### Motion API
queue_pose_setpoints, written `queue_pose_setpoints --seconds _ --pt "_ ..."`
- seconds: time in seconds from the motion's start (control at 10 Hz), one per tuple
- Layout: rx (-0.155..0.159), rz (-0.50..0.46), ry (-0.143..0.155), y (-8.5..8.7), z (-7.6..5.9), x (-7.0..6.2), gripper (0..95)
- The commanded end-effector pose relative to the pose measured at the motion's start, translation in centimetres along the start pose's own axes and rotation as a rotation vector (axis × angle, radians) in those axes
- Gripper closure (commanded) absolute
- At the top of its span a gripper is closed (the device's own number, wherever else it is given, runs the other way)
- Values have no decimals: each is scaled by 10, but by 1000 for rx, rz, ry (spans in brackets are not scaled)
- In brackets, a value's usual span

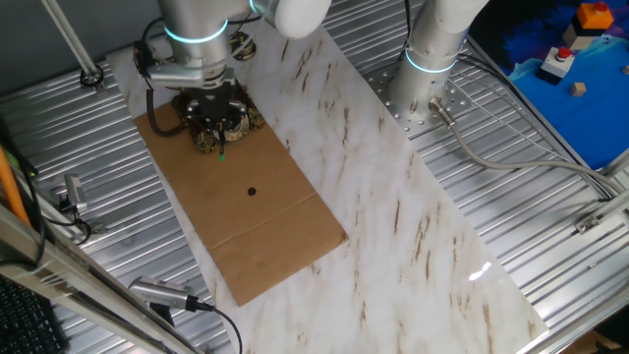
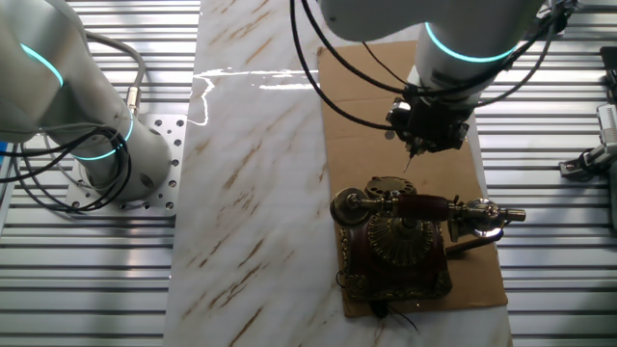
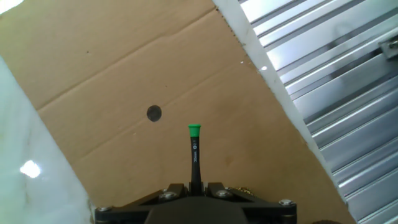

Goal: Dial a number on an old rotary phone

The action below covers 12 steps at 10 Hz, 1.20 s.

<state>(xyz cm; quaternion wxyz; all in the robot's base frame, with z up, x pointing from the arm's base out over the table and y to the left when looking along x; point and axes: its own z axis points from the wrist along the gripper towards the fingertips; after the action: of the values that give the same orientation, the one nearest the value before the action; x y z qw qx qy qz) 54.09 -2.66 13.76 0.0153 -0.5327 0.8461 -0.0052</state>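
A small, ornate, old rotary phone (image 2: 400, 241) with a dark red-brown body, gold filigree trim and a round gold-cream dial stands on a flat sheet of brown cardboard (image 1: 257, 221), near one end of it; the cardboard lies on a white marble-patterned tabletop (image 1: 393, 197) flanked by ribbed metal surfaces. A brass-ended handset (image 2: 424, 206) rests crosswise in the phone's cradle. The phone looks rigid and fairly weighty for its size, with delicate raised trim, so it should sit steady under a light push; the handset, though, appears loose in its cradle and could be knocked off. The dial is the part to work, judged best engaged through one of its finger holes rather than by gripping the body. The black two-finger gripper (image 3: 194, 185) on the white and silver robot arm (image 2: 453, 43) points down over the cardboard, just beside the phone. Its fingers are closed narrowly on a thin black screwdriver held aslant, its green handle end on one side and its thin metal tip on the other. In the other fixed view the screwdriver's metal tip hangs just above the edge of the phone nearest the gripper, close to the handset but apparently not touching anything. In the hand view the green handle end shows against bare cardboard, near a small dark round spot (image 3: 154, 112), and the dial itself is out of sight.
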Motion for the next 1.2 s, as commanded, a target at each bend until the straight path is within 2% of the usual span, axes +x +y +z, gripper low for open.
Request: queue_pose_setpoints --seconds 0.1,0.7,1.2 --pt "2 -1 -9 2 4 3 950" --pt "11 4 -18 1 18 11 950" --pt "17 17 -10 2 19 13 950"
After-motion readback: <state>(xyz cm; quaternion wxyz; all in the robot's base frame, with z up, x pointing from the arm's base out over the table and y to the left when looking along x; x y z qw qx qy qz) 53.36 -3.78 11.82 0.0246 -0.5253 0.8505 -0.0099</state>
